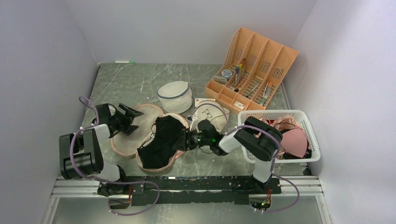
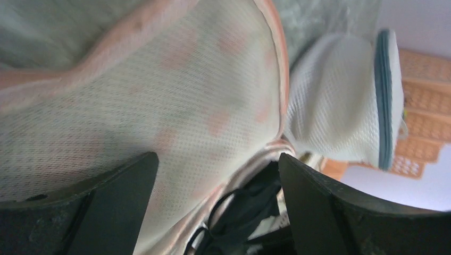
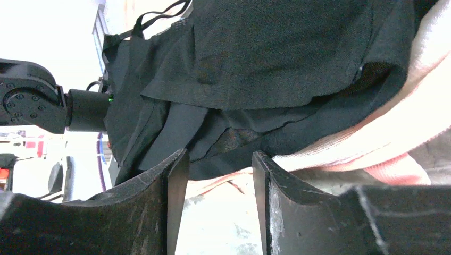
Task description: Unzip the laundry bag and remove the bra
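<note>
Right fingers (image 3: 159,202) stand part-way apart with a strip of daylight between them. They sit low and level with the counter (image 1: 130,79), a pose suited to taking a thin edge of cloth from the side. The bra (image 3: 266,53) lies right at their tips, its black hem draped across the mouth of the gap and its bulk spreading beyond and above them. Nothing looks pinched yet, though the cloth is close enough that a light touch cannot be ruled out. Under the bra and past the tips is the laundry bag (image 3: 383,133), already unzipped and laid open flat, with beige lining and pink edging showing beneath the black fabric. That open lay is what leaves the bra exposed to a sideways grab.

The left fingers (image 2: 122,196) are spread wide and hold nothing. They hover just over the bag's other lobe, with a black strap showing low between them. They are probably placed there to pin the bag down while the bra is drawn off. Beyond the left fingertips stands a white mesh bag (image 2: 335,106), apart from the work.
</note>
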### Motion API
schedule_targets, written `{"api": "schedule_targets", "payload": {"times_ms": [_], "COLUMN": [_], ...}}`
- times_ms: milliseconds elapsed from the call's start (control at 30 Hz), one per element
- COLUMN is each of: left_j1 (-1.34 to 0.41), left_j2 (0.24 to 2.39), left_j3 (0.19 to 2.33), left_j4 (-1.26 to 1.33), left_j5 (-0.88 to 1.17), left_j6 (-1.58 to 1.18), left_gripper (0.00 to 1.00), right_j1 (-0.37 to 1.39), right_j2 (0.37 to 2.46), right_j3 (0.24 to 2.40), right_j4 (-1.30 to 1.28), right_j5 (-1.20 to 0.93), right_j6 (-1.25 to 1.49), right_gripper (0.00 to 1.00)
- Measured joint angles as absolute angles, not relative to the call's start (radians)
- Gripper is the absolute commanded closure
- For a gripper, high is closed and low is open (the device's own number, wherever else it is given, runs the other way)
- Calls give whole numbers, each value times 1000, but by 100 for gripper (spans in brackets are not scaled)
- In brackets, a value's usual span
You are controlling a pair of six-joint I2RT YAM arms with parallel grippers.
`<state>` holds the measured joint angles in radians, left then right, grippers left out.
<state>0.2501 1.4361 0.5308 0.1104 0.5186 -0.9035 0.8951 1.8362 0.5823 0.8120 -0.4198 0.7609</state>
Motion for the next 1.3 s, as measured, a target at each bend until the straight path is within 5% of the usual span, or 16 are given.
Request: {"api": "schedule_targets", "payload": {"times_ms": [233,467,600,967,1300], "left_j1": [247,247,231,90,60], "left_j2": [1283,1105,1036,922,918], "left_j3": [562,791,828,776,776], "left_j4": [35,-133,-166,-211,-230], "left_j5": [596,653,674,631,620], "left_j6": [-821,-610,-520,-344,-310], "left_gripper": [0,0,0,0,1], "right_j1": [896,886,845,751,750], "right_j2": [1749,1543,1506,1754,1908], "right_j3": [521,579,645,1050,1154], "right_j4": [781,543,446,118,30], "right_j5": [-418,-347,-320,-297,-302], "right_j6": [760,661,609,481,458], "right_gripper": [49,30,27,19,21]}}
